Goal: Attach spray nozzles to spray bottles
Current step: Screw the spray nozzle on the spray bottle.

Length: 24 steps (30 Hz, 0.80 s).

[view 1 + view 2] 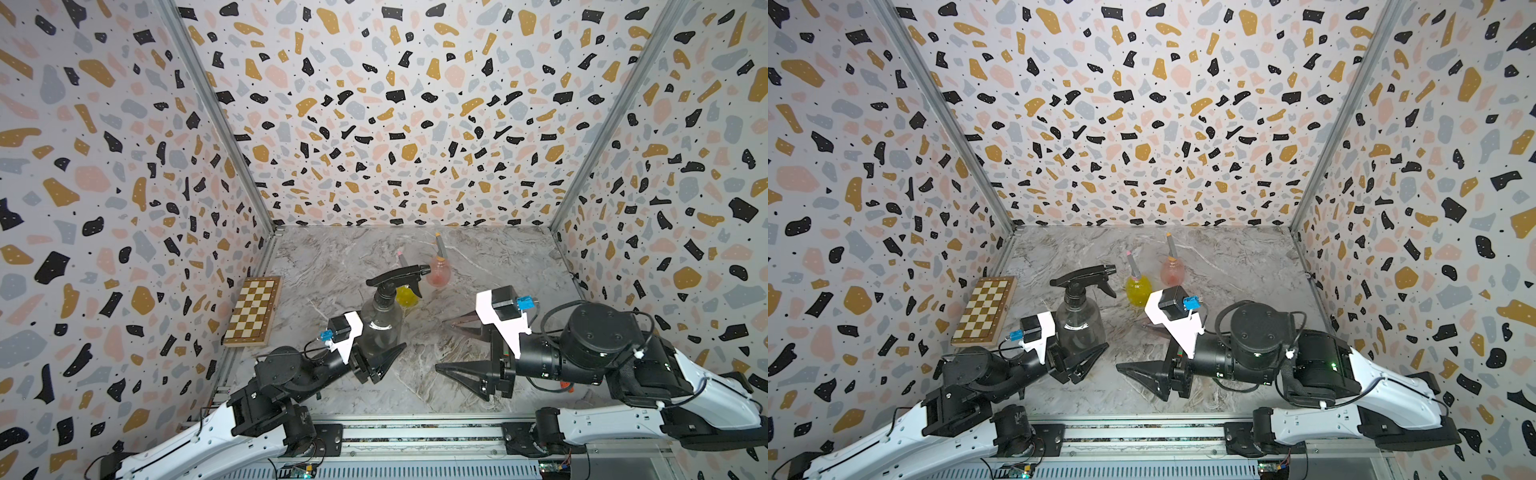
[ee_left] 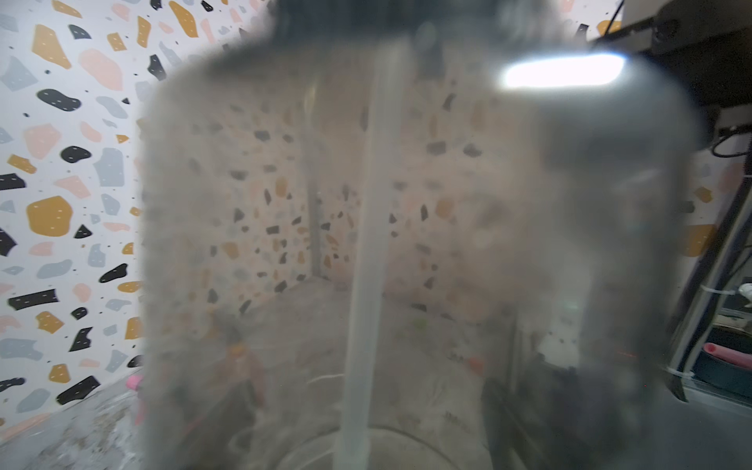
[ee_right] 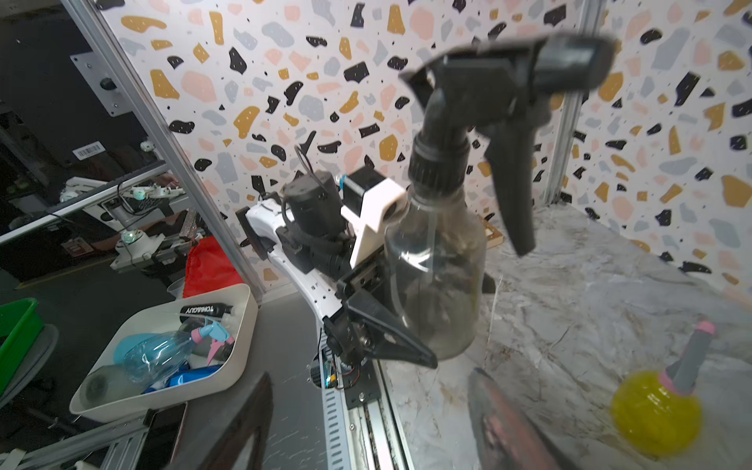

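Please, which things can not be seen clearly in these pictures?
Left wrist view: the smoky grey translucent plastic bottle fills the lens and blurs everything behind it.
A top view: the bright yellow round bottle is partly hidden behind the black plastic trigger nozzle.
Right wrist view: the nozzle's collar is blurred; whether it is fully screwed on cannot be told.

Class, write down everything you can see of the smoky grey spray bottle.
The smoky grey spray bottle is translucent plastic, round-bellied with a narrow neck, apparently empty. It is upright near the front of the marble table, the left hand shut around its belly. An all-black trigger nozzle sits on its neck; the pale dip tube hangs inside.
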Motion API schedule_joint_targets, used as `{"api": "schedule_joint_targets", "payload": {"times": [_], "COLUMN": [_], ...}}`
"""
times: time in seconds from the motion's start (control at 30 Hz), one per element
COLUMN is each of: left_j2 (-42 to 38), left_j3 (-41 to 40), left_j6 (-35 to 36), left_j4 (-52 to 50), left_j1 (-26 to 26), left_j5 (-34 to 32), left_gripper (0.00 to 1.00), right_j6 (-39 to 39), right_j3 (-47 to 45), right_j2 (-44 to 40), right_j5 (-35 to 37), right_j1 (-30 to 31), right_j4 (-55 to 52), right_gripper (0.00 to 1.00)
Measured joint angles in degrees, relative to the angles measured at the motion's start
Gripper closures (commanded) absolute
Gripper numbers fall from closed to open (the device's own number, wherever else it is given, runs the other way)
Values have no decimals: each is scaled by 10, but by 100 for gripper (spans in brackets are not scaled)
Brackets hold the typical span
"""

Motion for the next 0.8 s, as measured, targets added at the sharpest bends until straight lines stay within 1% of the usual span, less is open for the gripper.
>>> {"api": "schedule_joint_targets", "payload": {"times": [0.2,0.33,0.43,0.57,0.8], "left_j2": [-5,-7,10,45,61], "left_j3": [-36,-70,-86,-87,-87], "left_j6": [-22,-43,-62,-78,-85], "left_j4": [44,106,156,202,223], "left_j1": [0,0,0,0,0], "left_j5": [56,82,101,119,130], "left_gripper": [100,100,100,100,100], "right_j6": [-32,-46,-51,-56,-56], "right_j3": [44,70,95,137,192], "right_j2": [23,47,73,111,151], "right_j5": [32,47,55,63,56], "right_j1": [0,0,0,0,0], "right_j4": [14,14,9,-14,-45], "right_gripper": [16,15,16,20,24]}}
